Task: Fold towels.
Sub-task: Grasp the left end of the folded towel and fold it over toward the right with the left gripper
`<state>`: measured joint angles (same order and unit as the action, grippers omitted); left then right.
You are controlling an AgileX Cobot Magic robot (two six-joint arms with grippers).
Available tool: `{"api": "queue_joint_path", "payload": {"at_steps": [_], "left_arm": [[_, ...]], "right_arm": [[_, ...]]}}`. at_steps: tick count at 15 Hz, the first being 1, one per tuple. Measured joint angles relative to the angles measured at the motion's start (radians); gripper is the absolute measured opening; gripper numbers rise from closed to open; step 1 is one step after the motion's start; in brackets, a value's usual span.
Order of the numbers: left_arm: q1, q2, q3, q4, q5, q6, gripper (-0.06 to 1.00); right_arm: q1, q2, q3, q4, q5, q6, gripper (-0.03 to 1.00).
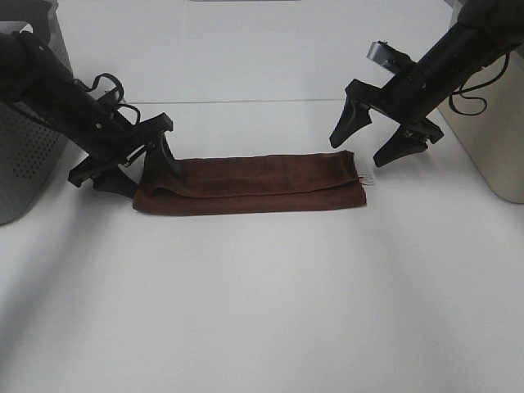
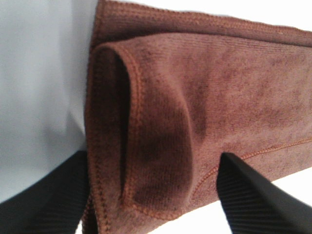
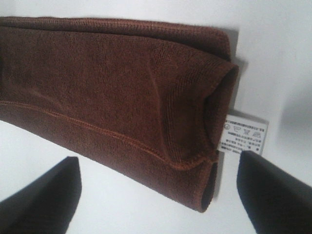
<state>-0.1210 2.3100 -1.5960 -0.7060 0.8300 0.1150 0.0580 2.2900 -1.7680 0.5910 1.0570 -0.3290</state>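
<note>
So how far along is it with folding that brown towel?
One fold looks done: the towel lies as a long doubled strip, its white tag at the right end. Both grippers are open, the left gripper straddling the left end, the right gripper above the other; neither grips. Probably left: folding the strip end to end.

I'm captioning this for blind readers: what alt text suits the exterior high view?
A dark reddish-brown soft cloth towel, folded into a long strip, lies on a white table. The open left gripper sits low at its left end; the open right gripper hovers above its right end, by a small white tag.
</note>
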Motion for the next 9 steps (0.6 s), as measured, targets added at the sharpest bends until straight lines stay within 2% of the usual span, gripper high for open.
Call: {"api": "queue_joint_path", "payload": {"at_steps": [1,4,5,7,9], "left_arm": [[0.000,0.005,0.000,-0.008,0.000,0.011,0.60],[0.000,0.008,-0.002,0.005,-0.006,0.015,0.15],[0.000,0.008,-0.003,0.015,-0.009,0.015,0.07],[0.003,0.008,-0.003,0.022,-0.010,0.015,0.02],[0.004,-0.010,-0.003,0.075,-0.016,-0.012,0.02]], "right_arm": [[0.000,0.000,0.000,-0.001,0.000,0.000,0.82],[0.000,0.000,0.000,-0.002,-0.001,0.000,0.82],[0.000,0.000,0.000,-0.002,-0.001,0.000,0.82],[0.000,0.000,0.000,-0.002,0.001,0.000,0.82],[0.000,0.000,0.000,-0.005,0.002,0.000,0.82]]}}
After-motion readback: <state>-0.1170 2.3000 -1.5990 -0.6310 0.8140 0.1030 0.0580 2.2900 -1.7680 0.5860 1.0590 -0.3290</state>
